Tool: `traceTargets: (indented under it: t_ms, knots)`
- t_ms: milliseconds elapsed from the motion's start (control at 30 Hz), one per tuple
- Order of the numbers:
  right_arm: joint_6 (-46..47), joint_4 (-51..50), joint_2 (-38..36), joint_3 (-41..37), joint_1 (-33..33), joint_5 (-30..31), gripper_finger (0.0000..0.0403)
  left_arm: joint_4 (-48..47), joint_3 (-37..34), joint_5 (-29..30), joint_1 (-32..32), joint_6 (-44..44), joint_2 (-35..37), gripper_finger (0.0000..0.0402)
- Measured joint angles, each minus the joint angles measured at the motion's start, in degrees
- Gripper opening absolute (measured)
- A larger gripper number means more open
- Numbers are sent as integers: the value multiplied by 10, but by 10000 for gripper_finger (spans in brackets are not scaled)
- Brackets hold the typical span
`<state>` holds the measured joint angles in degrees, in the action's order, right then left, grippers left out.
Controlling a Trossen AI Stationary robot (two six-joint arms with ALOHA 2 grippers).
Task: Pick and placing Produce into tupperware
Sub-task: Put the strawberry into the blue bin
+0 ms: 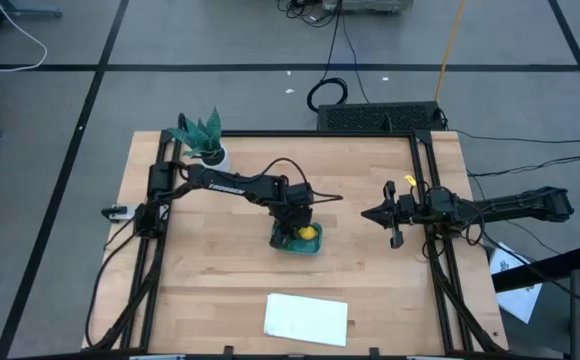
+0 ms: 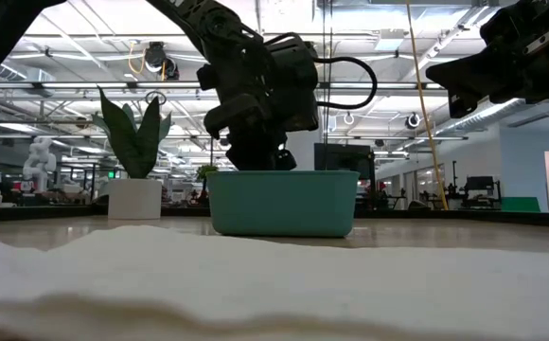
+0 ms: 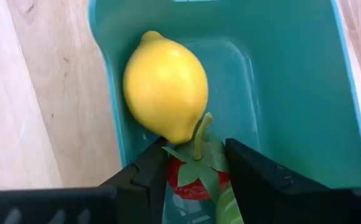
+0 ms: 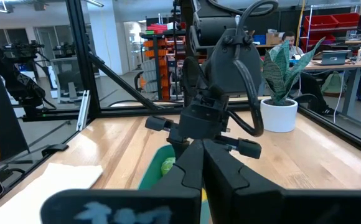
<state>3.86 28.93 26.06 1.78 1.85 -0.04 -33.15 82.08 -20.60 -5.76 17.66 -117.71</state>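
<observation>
The teal tupperware [image 1: 288, 246] [image 2: 282, 204] sits mid-table. In the left wrist view its floor [image 3: 292, 93] holds the yellow lemon [image 3: 165, 87] [image 1: 310, 234], lying against one wall. The red piece [image 3: 196, 185], with green leaves and a stem, lies beside it. The light-green piece [image 3: 228, 210] [image 4: 168, 165] is next to the red one. My left gripper [image 3: 196, 150] [image 1: 295, 224] reaches down into the container, shut on the red piece. My right gripper [image 1: 368, 213] [image 4: 202, 160] waits shut, raised above the table's right side. My left gripper pinches the red piece by its two sides [image 3: 174, 180], just under its leafy top, between the two fingers. It comes from above, pointing down into the tupperware. The stem [image 3: 199, 134] sticks out past the fingertips toward the lemon. Whether the piece rests on the container floor is hidden.
A potted plant [image 1: 205, 142] [image 2: 134, 170] stands at the far left corner. A flat white sheet [image 1: 307, 317] [image 2: 161, 275] lies near the near edge. Black frame rails [image 1: 440, 270] run along both sides. A person [image 4: 286, 40] sits in the room beyond.
</observation>
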Motion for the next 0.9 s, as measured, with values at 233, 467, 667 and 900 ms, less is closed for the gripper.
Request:
traceTargets:
  t_ms: [233, 467, 667, 900]
  knots:
    - [0, 0, 0, 0, 0, 0, 0, -14, 0, 49, 1, 2, 0, 145]
    - [0, 0, 0, 0, 0, 0, 0, -13, 0, 46, 4, 15, 0, 145]
    - [0, 0, 0, 0, 0, 0, 0, -13, 0, 46, 7, 17, 0, 145]
    - [0, 0, 0, 0, 0, 0, 0, -13, 0, 47, 6, 11, 0, 145]
